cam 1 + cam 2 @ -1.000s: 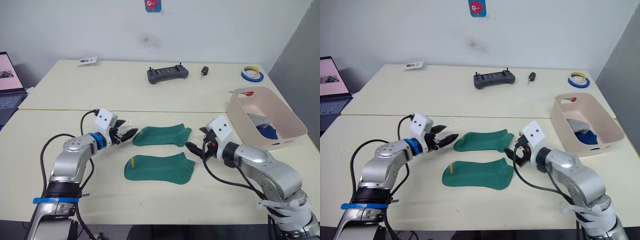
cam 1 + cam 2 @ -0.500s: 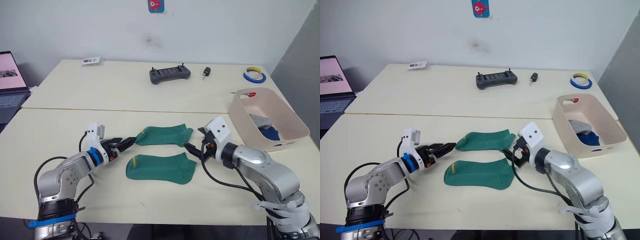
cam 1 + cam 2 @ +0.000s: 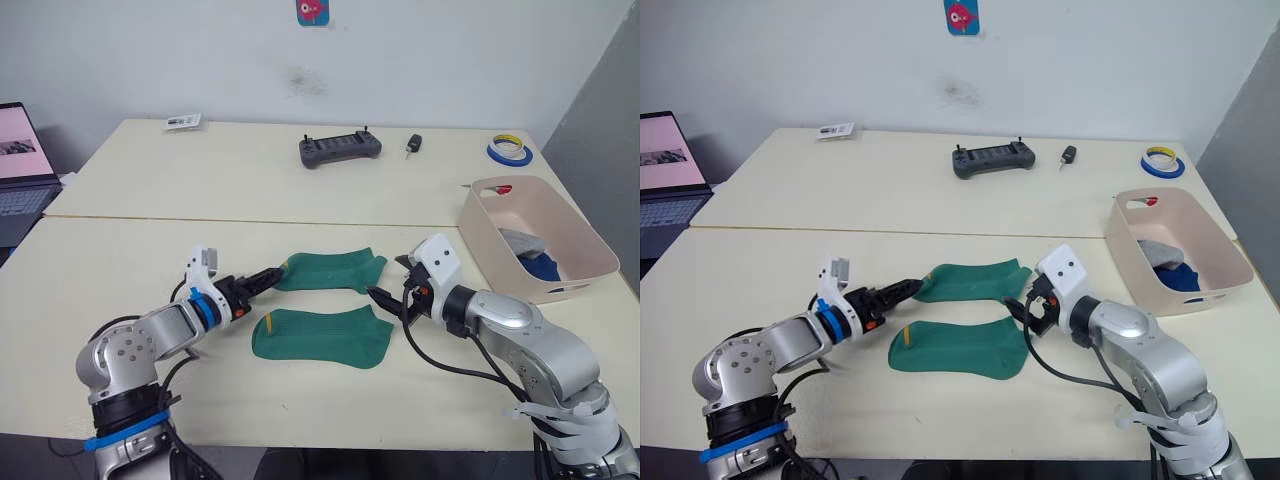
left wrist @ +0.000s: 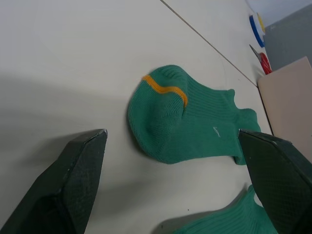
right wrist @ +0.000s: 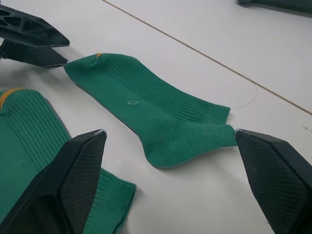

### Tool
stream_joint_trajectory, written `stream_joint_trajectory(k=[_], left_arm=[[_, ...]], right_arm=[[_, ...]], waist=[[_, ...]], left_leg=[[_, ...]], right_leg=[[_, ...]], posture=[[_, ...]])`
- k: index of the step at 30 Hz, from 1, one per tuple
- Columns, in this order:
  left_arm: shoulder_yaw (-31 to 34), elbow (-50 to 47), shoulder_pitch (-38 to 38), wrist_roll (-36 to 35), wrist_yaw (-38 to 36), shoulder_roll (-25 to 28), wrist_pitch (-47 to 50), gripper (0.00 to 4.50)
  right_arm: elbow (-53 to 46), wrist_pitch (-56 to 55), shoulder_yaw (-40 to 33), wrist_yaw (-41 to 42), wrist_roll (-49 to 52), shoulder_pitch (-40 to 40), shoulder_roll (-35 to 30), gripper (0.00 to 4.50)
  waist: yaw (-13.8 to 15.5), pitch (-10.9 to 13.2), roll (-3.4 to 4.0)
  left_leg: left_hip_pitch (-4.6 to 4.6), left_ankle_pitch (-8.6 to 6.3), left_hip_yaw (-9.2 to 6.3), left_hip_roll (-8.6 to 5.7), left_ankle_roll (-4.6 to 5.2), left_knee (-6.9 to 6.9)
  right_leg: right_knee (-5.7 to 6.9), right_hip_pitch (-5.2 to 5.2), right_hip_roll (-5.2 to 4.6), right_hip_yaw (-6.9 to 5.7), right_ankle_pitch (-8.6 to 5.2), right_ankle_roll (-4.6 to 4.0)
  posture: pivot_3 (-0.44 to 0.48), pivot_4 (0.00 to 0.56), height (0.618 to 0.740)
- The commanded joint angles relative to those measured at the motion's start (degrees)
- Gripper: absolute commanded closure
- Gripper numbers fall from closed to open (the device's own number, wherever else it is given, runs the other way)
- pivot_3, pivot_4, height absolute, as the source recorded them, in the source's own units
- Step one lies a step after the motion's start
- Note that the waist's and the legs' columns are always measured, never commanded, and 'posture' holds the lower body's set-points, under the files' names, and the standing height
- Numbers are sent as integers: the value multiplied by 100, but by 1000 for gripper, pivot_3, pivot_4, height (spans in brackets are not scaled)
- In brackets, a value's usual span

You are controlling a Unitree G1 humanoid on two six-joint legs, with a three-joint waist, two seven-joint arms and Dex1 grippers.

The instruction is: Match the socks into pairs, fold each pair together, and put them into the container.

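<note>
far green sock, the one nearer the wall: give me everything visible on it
The far green sock is ribbed knit, green with a yellow band at the toe, lying flat on the table, toe toward the robot's left, cuff toward its right. It lies apart from the near green sock. The open left gripper has its fingertips at the toe; the open right gripper sits by the cuff.

No words, numbers or brand names can be read. The far green sock [image 5: 146, 113] bears a tiny pale mark on its side — too small to make out. A red-and-blue sticker [image 3: 309, 11] on the far wall shows a picture, no lettering. The small card [image 3: 180, 122] at the table's far left has print too fine to read.
</note>
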Motion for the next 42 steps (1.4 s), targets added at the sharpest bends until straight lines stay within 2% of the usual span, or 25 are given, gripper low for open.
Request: stream_joint_trajectory(k=[1, 8, 9, 12, 15, 23, 27, 34, 37, 42], left_arm=[[-68, 60, -50, 81, 186, -110, -159, 37], [-248, 173, -75, 335, 139, -226, -1020, 37], [-287, 172, -64, 334, 133, -237, -1062, 215], [-419, 172, -20, 346, 61, -242, -1191, 966], [-495, 194, 7, 385, 25, -236, -1299, 1936], [-680, 213, 91, 497, -121, -169, -1657, 4460], [-866, 125, 248, 568, -305, -62, -1770, 4460], [-990, 155, 319, 643, -401, -17, -1931, 4460], [-1038, 167, 356, 695, -437, 1, -2025, 4500], [-1121, 131, 435, 874, -516, 10, -2321, 4500]], right_arm=[[-125, -126, -81, 59, -23, -82, 7, 0], [-118, -122, -94, 105, -78, -89, 14, 0], [-116, -123, -95, 110, -87, -89, 17, 0], [-70, -142, -94, 102, -125, -103, 36, 0], [43, -122, -148, -4, -135, -122, 159, 0], [986, 95, -826, -798, -3, -294, 1321, 0], [1900, 39, -1237, -1100, 93, -575, 1991, 0], [2737, -184, -1335, -1058, 32, -946, 2290, 0], [2962, -235, -1363, -1020, 76, -1062, 2363, 611], [3125, -319, -1330, -946, 72, -1188, 2426, 2405]], waist=[[1, 0, 0], [2, 0, 0], [1, 0, 0], [0, 0, 0], [0, 0, -1], [-1, 0, -1], [-23, 0, 0], [-18, 1, 1], [-19, 1, 1], [-19, 1, 1]], left_leg=[[0, 3, 0, -1, -6, 0], [2, 5, 1, -1, -9, -1], [1, 5, 1, 0, -9, -1], [1, 5, 2, 0, -9, -1], [-1, 5, 2, 0, -9, -2], [-1, 5, 5, 1, -9, -3], [1, 5, 9, 2, -10, -4], [-1, 5, 13, 2, -9, -4], [0, 5, 12, 3, -9, -5], [-1, 5, 14, 2, -9, -5]], right_leg=[[0, 0, 0, -1, 0, 0], [0, 1, 0, 0, 0, 0], [0, 1, 0, 0, 0, 0], [-1, 0, 0, 0, 0, 0], [-3, -1, 0, 1, 0, 0], [0, -5, 1, 2, 0, 0], [3, -8, 2, 3, 0, -1], [3, -10, 1, 2, 0, -1], [4, -10, 2, 3, 0, -1], [3, -11, 1, 3, 0, -1]], posture=[[0, 150, 740], [0, 150, 740], [0, 150, 740], [0, 150, 740], [0, 150, 740], [0, 150, 740], [0, 150, 740], [0, 150, 740], [0, 150, 740], [0, 150, 740]])
